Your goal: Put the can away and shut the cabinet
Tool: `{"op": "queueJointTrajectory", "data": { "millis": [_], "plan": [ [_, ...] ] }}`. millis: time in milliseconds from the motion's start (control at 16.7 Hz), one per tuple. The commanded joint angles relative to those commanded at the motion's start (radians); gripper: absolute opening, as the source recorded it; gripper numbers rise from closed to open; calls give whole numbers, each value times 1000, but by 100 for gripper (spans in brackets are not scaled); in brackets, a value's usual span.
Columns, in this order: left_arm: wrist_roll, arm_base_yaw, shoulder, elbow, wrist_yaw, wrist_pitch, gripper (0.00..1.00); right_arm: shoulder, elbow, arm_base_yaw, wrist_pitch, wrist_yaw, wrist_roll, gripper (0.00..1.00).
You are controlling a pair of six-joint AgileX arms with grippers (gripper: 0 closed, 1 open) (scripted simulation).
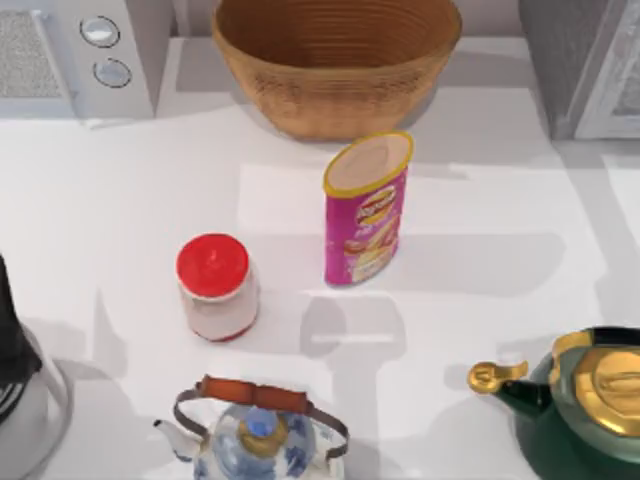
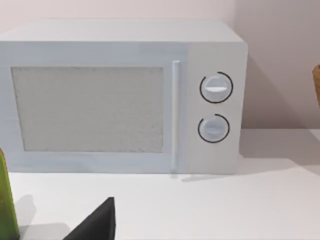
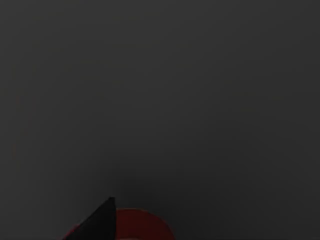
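Left pincer (image 2: 95,224): is hovering low over the surface (image 1: 500,200); whether its tips are apart or together cannot be told.
Ahead of the left pincer: a microwave (image 2: 120,95) is facing it squarely, door closed; a green object (image 2: 6,200) is standing just beside the pincer.
Right pincer: its wrist view is dark, so its state cannot be told.
Can (image 1: 366,208): the pink tube is standing upright mid-surface, held by nothing and apparently well apart from the left pincer, which is pointing at the microwave instead.
Cabinet (image 1: 585,60): is sitting at the far right corner of the surface; whether it is open cannot be read here.
Stage, as judged: nothing is being carried yet, so the reach for the can is probably still pending.
Risk, toppling: the can is tall and narrow, so a sideways brush from an incoming pincer is likely to be tipping and rolling it.
Risk, neighbours: a red-lidded jar (image 1: 215,287) is standing near the can and a basket (image 1: 335,60) is crowding it from behind, so a wide approach may be knocking either.
Risk, wrong target: the jar may be getting mistaken for the can.
Risk, transfer: a green kettle (image 1: 585,410) is bordering the right-hand route.
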Motion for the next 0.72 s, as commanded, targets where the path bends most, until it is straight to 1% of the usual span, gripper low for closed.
{"op": "queueJointTrajectory", "data": {
  "millis": [180, 360, 540, 720],
  "plan": [
    [0, 0, 0, 0, 0, 0, 100, -151, -236, -11, 35, -7, 2, 100],
    [0, 0, 0, 0, 0, 0, 100, -361, -531, -22, 91, -21, 2, 100],
    [0, 0, 0, 0, 0, 0, 100, -588, -885, -33, 166, -38, -1, 100],
    [0, 0, 0, 0, 0, 0, 100, -864, -1304, -45, 254, -56, -8, 100]
  ]
}}
